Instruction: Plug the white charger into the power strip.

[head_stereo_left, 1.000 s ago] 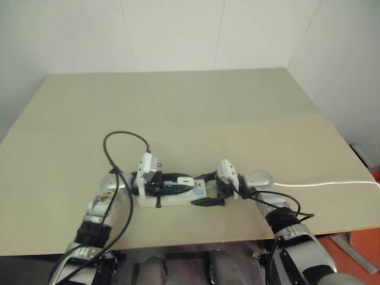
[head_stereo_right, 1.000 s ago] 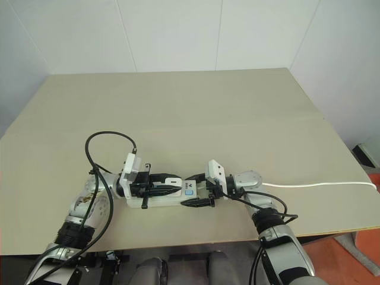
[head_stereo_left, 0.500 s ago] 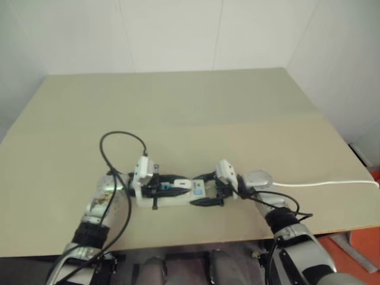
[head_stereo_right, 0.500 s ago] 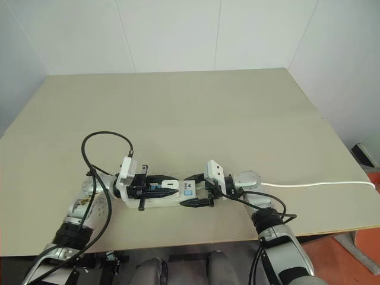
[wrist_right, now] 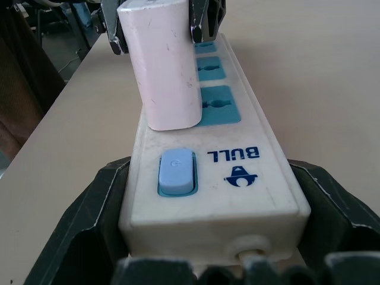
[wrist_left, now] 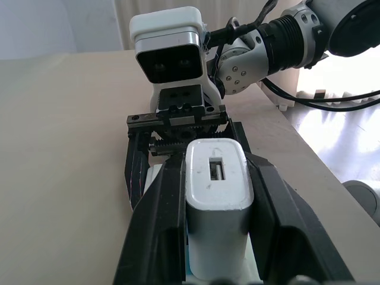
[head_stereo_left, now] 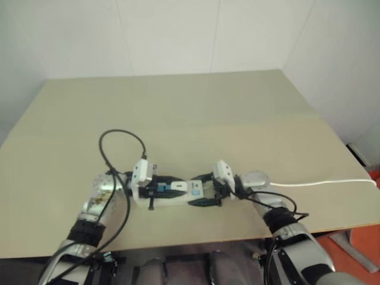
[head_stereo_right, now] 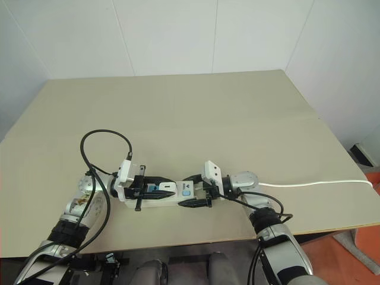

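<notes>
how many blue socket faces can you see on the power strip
3, in a row along the power strip: nearest the button, middle, far end. The white charger partly hides them.

My arms are silver-grey metal with black ribbed cuffs near the elbows, and loose black cables run along both, one rising in a wide loop [head_stereo_right: 107,148] over my left forearm. Each wrist ends in a white boxy block carrying the left gripper [head_stereo_right: 155,185] and the right gripper [head_stereo_right: 195,190], each with two black fingers [wrist_left: 160,237] that are long, flat and matte. Seen from my left wrist, the right gripper's block has a dark face with two round lenses above a black toothed rail, and the rounded silver joint behind it is dotted with small screws.
</notes>
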